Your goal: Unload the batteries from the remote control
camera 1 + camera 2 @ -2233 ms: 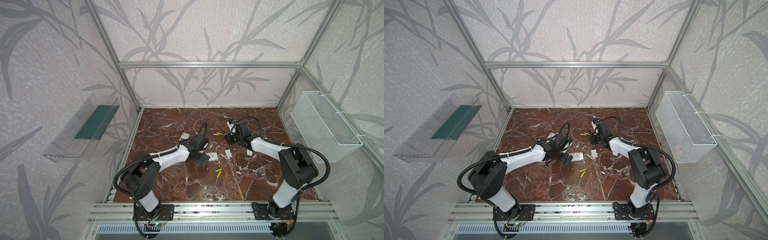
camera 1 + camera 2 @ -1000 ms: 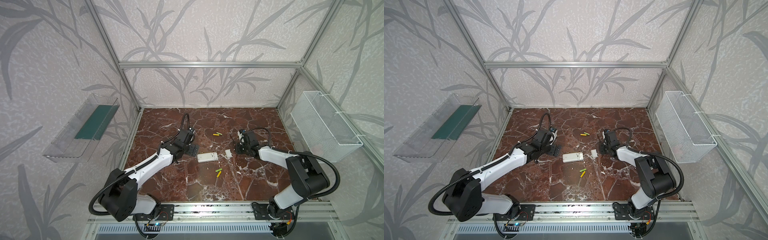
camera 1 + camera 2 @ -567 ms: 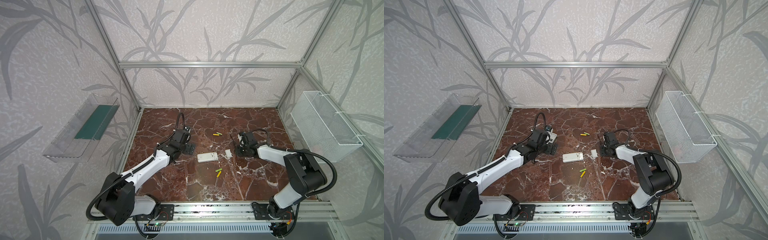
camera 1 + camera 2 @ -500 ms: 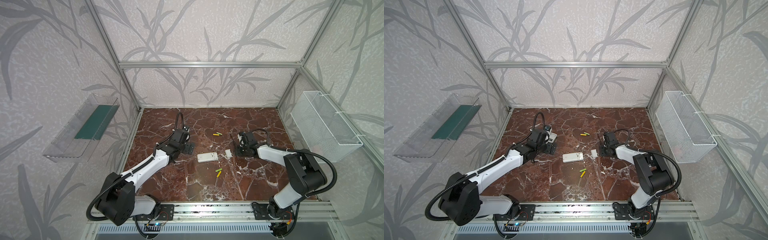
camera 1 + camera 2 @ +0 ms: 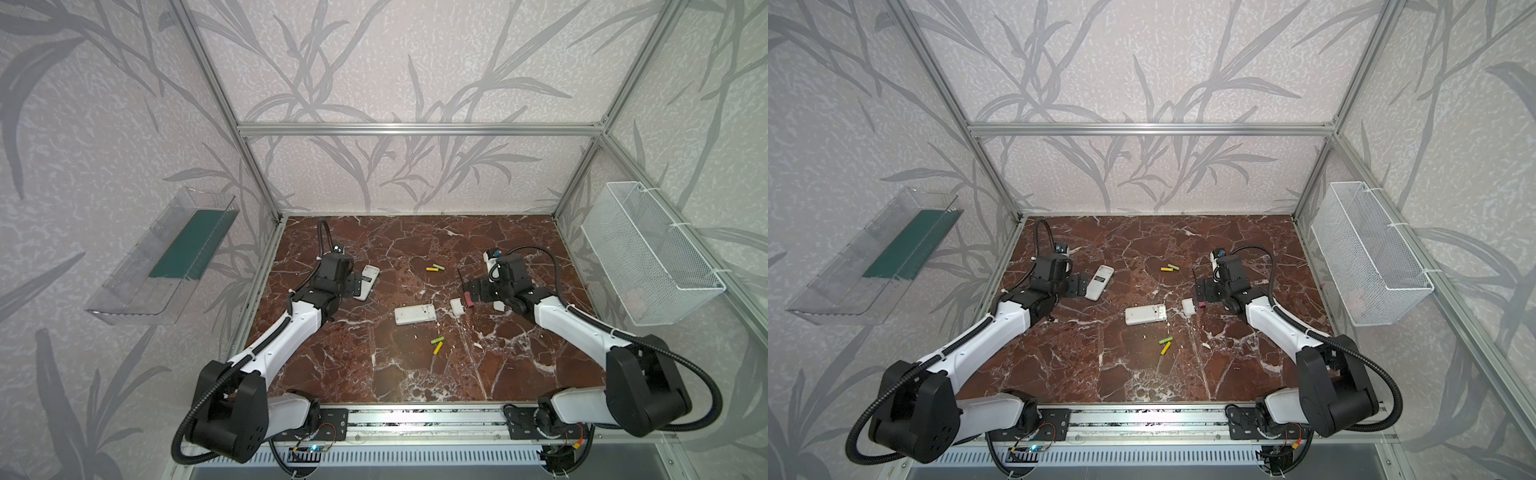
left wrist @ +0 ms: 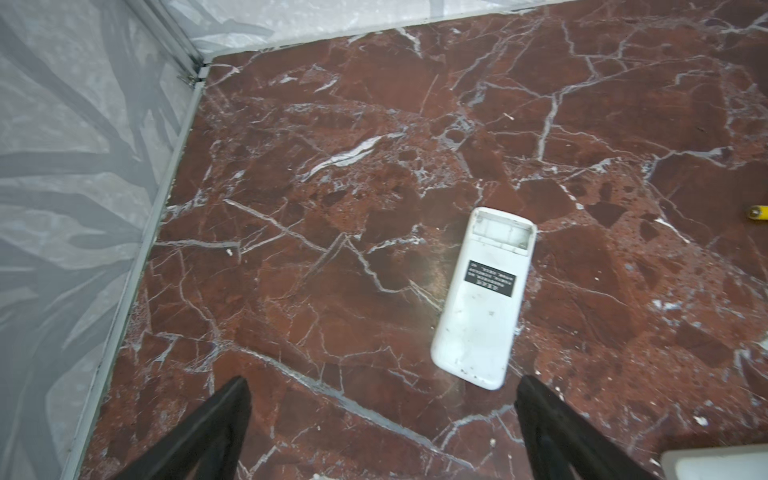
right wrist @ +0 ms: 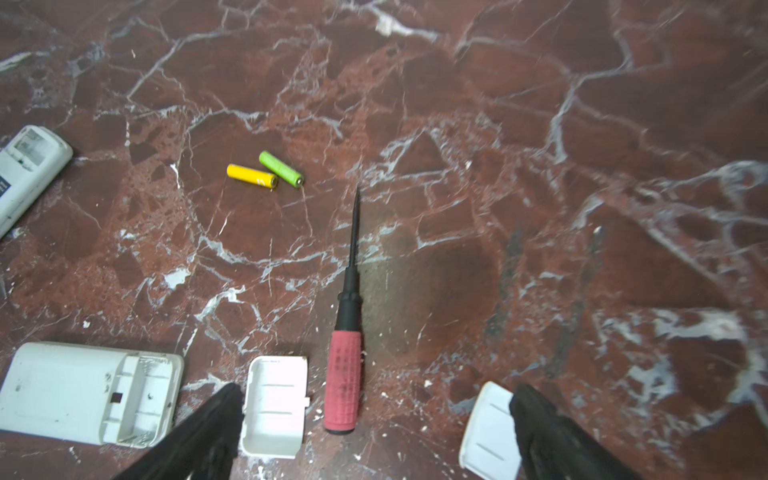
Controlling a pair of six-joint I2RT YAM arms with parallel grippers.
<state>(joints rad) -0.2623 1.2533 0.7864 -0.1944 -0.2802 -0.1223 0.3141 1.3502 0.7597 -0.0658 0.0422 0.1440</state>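
The left end effector [image 5: 356, 286] has left the middle remote [image 5: 414, 314] and swung out toward 10 o'clock, to the near end of the other remote [image 5: 367, 281]. The right end effector [image 7: 376, 390] has drawn back toward 4 o'clock and spread its jaws wide. The screwdriver [image 7: 344, 374] now lies loose on the table [image 7: 498, 208] between them.
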